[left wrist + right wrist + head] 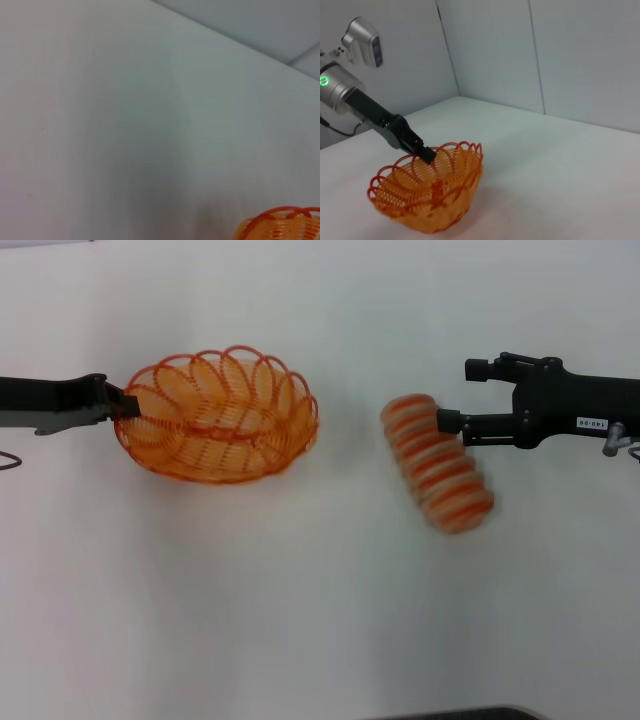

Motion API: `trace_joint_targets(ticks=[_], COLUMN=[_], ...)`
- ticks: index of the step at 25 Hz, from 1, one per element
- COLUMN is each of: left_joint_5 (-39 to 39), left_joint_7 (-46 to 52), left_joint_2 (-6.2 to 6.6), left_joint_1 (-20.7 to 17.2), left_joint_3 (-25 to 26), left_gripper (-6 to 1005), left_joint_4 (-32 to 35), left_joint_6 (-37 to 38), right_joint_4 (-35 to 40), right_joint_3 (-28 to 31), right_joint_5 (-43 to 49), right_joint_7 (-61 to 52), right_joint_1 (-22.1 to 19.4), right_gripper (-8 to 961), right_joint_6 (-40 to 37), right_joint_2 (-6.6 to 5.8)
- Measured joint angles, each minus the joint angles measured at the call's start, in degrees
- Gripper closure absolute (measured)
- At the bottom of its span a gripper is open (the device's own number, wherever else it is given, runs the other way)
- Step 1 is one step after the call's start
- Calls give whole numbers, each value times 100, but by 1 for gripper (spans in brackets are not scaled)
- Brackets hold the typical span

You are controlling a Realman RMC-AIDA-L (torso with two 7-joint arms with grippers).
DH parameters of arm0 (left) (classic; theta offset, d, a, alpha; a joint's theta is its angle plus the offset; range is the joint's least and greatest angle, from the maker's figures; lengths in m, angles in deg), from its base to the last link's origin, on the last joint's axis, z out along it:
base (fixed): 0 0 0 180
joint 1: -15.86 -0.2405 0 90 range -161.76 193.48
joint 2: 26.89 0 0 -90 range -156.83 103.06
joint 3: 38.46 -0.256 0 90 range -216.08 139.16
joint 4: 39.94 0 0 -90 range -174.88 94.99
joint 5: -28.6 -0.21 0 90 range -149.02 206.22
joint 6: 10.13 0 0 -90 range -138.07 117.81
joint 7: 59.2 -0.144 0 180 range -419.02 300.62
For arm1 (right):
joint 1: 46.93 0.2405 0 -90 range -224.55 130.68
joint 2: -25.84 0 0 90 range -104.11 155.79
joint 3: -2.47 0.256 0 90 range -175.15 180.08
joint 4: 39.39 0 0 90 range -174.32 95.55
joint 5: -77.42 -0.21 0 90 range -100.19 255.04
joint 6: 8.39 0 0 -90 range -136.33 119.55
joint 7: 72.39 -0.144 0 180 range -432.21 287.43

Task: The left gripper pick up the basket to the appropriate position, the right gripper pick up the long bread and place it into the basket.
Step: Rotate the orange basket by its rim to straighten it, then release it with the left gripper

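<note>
Left gripper reaches in from the left, jaws closed on the near-left rim of the basket; the right wrist view shows the fingertips clamped over 1 rim loop and the basket tilted, its far side raised off the surface. Right gripper comes in from the right, jaws open over the upper end of the long bread. The loaf lies diagonally, its lower end angled away toward the robot and blurred. Loaf and basket are well apart, loaf to the basket's right, at about the same depth. Table is plain white. Pale grey wall panels stand behind it, meeting at 1 corner.
</note>
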Motion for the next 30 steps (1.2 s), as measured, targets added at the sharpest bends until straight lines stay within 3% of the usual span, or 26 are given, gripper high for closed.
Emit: trace_joint_targets(ticks=[12,30], left_joint_5=[240,530], left_joint_7=[67,292], left_joint_2=[-30,-17], left_joint_1=[-236,-358], left_joint_3=[-458,-699], left_gripper=[929,928], left_joint_4=[-91,-138], left_joint_6=[-747,-1051], right_joint_4=[0,-17], right_joint_3=[96,164], right_joint_5=[-57,-80], right_joint_7=[-6,15], right_joint_1=[47,122], right_gripper=[7,6], right_joint_6=[-6,58], right_joint_2=[81,120])
